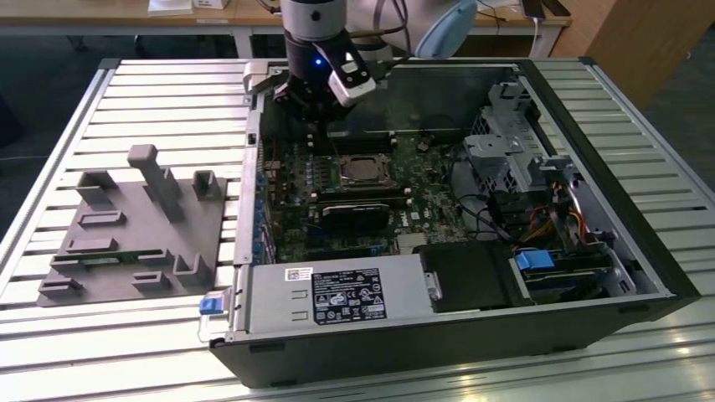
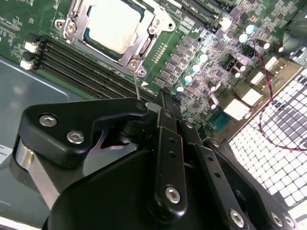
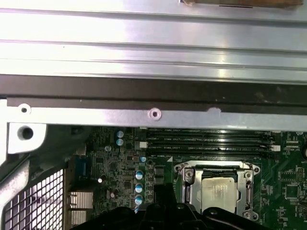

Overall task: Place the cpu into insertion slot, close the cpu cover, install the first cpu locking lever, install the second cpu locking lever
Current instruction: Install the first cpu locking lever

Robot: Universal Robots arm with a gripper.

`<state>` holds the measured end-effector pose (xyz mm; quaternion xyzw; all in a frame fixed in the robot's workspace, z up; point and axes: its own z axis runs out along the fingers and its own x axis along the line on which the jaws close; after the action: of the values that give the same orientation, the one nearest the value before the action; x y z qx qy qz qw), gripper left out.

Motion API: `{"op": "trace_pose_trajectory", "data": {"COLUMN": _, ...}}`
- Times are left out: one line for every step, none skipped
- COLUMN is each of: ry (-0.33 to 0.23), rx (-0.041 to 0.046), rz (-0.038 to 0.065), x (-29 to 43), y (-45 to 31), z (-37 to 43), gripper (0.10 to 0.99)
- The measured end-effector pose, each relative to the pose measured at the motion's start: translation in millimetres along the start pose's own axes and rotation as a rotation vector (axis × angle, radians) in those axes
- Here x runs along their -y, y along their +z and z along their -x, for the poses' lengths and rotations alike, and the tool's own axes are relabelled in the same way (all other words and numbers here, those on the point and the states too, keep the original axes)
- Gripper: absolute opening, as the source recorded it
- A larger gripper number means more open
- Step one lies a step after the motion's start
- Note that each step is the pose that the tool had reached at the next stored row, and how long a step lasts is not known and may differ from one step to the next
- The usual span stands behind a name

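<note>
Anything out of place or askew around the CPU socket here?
Nothing spilled or damaged. The cpu lies square, framed by the cpu cover. One oddity: a thin metal rod at the cover's corner stands up toward the pincer instead of lying flat, probably an unlatched locking lever.

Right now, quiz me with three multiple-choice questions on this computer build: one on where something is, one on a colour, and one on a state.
1. Where is the cpu?
A) on the grey fixture
B) in the insertion slot
C) on the slatted table

2. What colour is the motherboard?
A) blue
B) red
C) green

3. How is the cpu cover?
A) lowered flat around the cpu
B) standing upright
C) taken off the motherboard

Answers:
1 B: in both wrist views the cpu sits inside the insertion slot.
2 C: the motherboard shows green all around the insertion slot.
3 A: the cpu cover lies flat, framing the cpu.
</note>
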<state>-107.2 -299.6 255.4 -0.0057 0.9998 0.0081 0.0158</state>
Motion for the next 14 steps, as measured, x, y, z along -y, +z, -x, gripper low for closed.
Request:
{"op": "trace_pose_trajectory", "data": {"ry": 0.000, "rx": 0.0000, "rz": 0.000, "x": -1.0, "y": 0.3, "z": 0.0, "gripper": 0.106}}
{"op": "trace_pose_trajectory", "data": {"ry": 0.000, "rx": 0.0001, "rz": 0.000, "x": -1.9, "y": 0.5, "z": -0.1, "gripper": 0.106}}
{"op": "trace_pose_trajectory", "data": {"ry": 0.000, "rx": 0.0000, "rz": 0.000, "x": -2.8, "y": 0.8, "z": -0.2, "gripper": 0.106}}
{"op": "trace_pose_trajectory", "data": {"ry": 0.000, "rx": 0.0000, "rz": 0.000, "x": -3.6, "y": 1.0, "z": -0.3, "gripper": 0.106}}
{"op": "trace_pose_trajectory", "data": {"ry": 0.000, "rx": 0.0001, "rz": 0.000, "x": -4.2, "y": 1.2, "z": -0.4, "gripper": 0.106}}
{"op": "trace_pose_trajectory", "data": {"ry": 0.000, "rx": 0.0001, "rz": 0.000, "x": -4.9, "y": 1.3, "z": -0.5, "gripper": 0.106}}
{"op": "trace_pose_trajectory", "data": {"ry": 0.000, "rx": 0.0001, "rz": 0.000, "x": -5.6, "y": 1.5, "z": -0.5, "gripper": 0.106}}
{"op": "trace_pose_trajectory", "data": {"ry": 0.000, "rx": 0.0001, "rz": 0.000, "x": -6.2, "y": 1.6, "z": -0.6, "gripper": 0.106}}
{"op": "trace_pose_trajectory", "data": {"ry": 0.000, "rx": 0.0001, "rz": 0.000, "x": -6.9, "y": 1.8, "z": -0.7, "gripper": 0.106}}
{"op": "trace_pose_trajectory", "data": {"ry": 0.000, "rx": 0.0001, "rz": 0.000, "x": -7.6, "y": 1.9, "z": -0.7, "gripper": 0.106}}
{"op": "trace_pose_trajectory", "data": {"ry": 0.000, "rx": 0.0001, "rz": 0.000, "x": -8.3, "y": 2.1, "z": -0.7, "gripper": 0.106}}
{"op": "trace_pose_trajectory", "data": {"ry": 0.000, "rx": 0.0001, "rz": 0.000, "x": -9.0, "y": 2.3, "z": -0.8, "gripper": 0.106}}
{"op": "trace_pose_trajectory", "data": {"ry": 0.000, "rx": 0.0001, "rz": 0.000, "x": -9.8, "y": 2.4, "z": -0.8, "gripper": 0.106}}
{"op": "trace_pose_trajectory", "data": {"ry": 0.000, "rx": 0.0001, "rz": 0.000, "x": -10.5, "y": 2.5, "z": -0.8, "gripper": 0.106}}
